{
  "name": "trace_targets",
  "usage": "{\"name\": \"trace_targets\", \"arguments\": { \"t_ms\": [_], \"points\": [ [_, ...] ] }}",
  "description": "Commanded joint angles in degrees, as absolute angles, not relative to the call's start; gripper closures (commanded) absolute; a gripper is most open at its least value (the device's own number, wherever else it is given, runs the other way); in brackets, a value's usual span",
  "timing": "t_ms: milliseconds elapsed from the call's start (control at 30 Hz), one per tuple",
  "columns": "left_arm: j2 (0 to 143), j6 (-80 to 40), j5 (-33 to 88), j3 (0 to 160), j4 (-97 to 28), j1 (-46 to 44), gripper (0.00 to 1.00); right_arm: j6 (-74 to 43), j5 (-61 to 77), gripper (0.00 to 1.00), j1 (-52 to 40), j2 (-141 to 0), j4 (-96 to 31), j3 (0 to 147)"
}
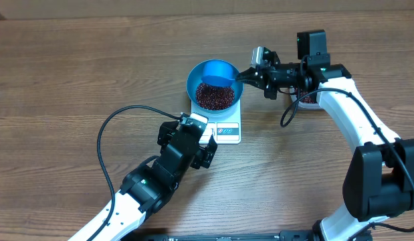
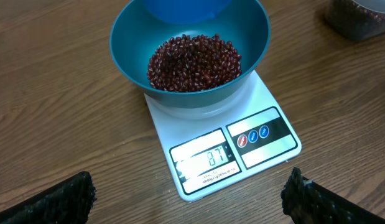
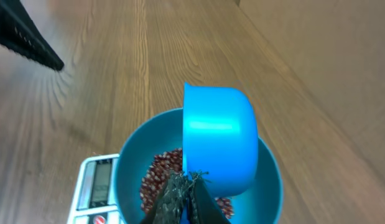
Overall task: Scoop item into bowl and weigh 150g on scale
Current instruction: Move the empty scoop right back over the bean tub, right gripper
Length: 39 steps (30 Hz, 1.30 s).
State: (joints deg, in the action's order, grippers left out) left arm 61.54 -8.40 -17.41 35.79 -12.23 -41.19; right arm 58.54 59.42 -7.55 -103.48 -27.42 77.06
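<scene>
The blue bowl [image 1: 193, 80] stands on the white scale [image 1: 228, 131] and holds a heap of dark red beans [image 1: 214, 98]. My right gripper [image 1: 251, 75] is shut on the handle of a blue scoop [image 1: 217, 72], which is tipped on its side over the bowl. In the right wrist view the scoop [image 3: 220, 137] hangs above the beans [image 3: 156, 177], with the gripper [image 3: 189, 186] clamped on it. My left gripper [image 2: 189, 200] stands open just in front of the scale [image 2: 270, 99], nothing between its fingers [image 2: 55, 199]. The scale's display [image 2: 208, 158] reads 87.
A clear tub [image 2: 360, 18] with more beans stands to the right of the scale, mostly hidden under the right arm in the overhead view. A black cable [image 1: 110, 134] loops over the table left of the left arm.
</scene>
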Motion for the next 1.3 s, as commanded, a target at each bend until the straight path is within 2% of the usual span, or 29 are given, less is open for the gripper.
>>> {"name": "trace_targets", "arguments": {
  "t_ms": [0,267,533,733,900,1067,1267],
  "points": [
    [61.87,-7.29,-18.41,35.33,-12.19,-40.84,0.00,52.86,61.65,0.96,-7.55,-102.87,-27.33,77.34],
    [61.87,-7.31,-18.41,35.33,-12.19,-40.84,0.01,43.66,62.26,0.96,-7.55,-100.07,-27.35,77.34],
    [61.87,-7.31,-18.41,35.33,-12.19,-40.84,0.01,39.66,62.24,0.96,-7.33,-96.53,-27.07,77.34],
    [61.87,-7.29,-18.41,35.33,-12.19,-40.84,0.00,31.79,61.95,0.96,-6.57,-93.82,-23.42,77.34],
    [61.87,-7.29,-18.41,35.33,-12.19,-40.84,0.01,20.10,61.56,0.96,-4.40,-92.66,-17.76,77.34],
    [61.87,-7.31,-18.44,35.33,-12.19,-40.84,0.01,2.63,61.58,0.96,-0.84,-92.51,-12.19,77.34],
    [61.87,-7.29,-18.41,35.33,-12.19,-40.84,0.01,-14.33,59.86,0.96,4.71,-92.49,-10.87,77.34]
  ]
}}
